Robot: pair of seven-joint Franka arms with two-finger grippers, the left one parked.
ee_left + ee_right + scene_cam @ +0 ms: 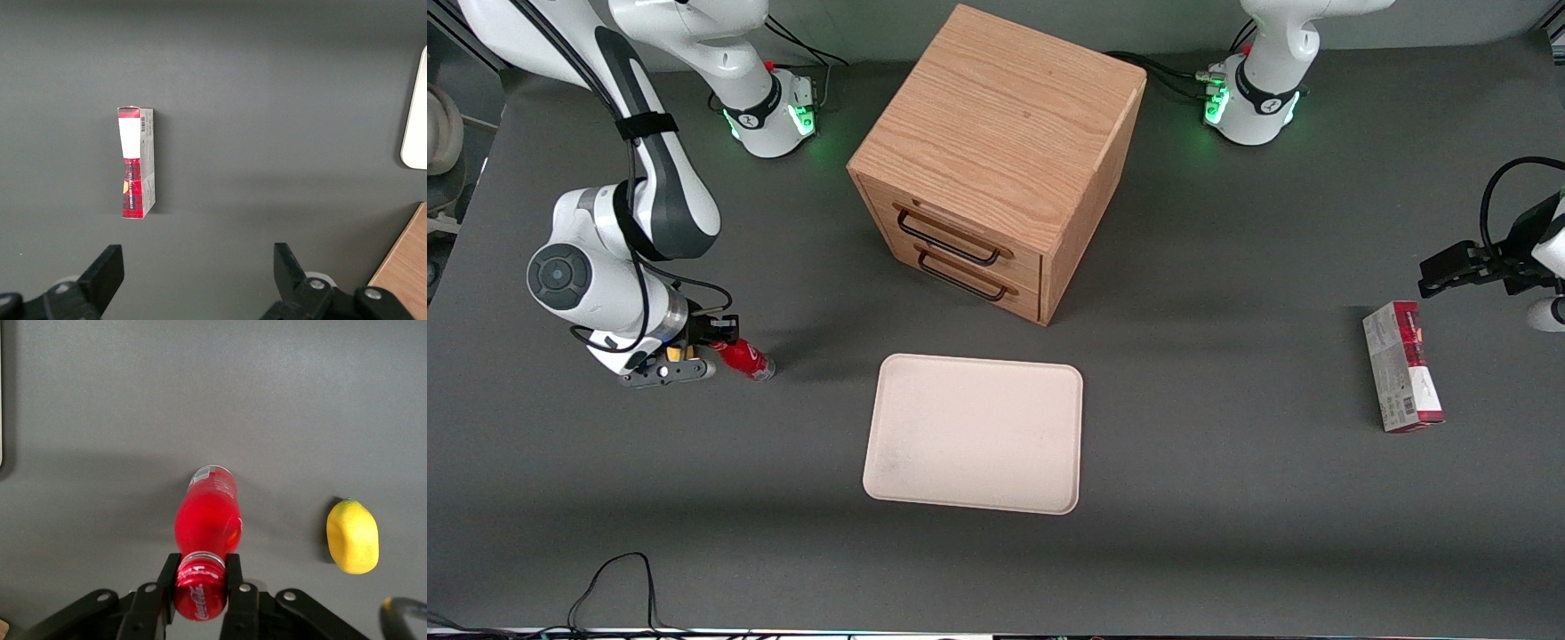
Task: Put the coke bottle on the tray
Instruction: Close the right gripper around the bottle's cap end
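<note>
My front camera high over the whole table (1227,551), right wrist camera looking straight down, close on the gripper (200,577), both sharing the coke bottle (743,357).

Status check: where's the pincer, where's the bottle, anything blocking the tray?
Pincer shut on coke bottle at its cap, near the working arm's end. Tray bare, bottle not yet on it. Nothing between them; lemon beside bottle.

White Coca-Cola script is showing on the red cap of the coke bottle (205,540), right where the gripper (200,577) on the working arm is clamping it between both fingers. The carton (136,163) toward the parked arm's end of the table is carrying a barcode near one end (its other printing is staying too fine to read).
</note>
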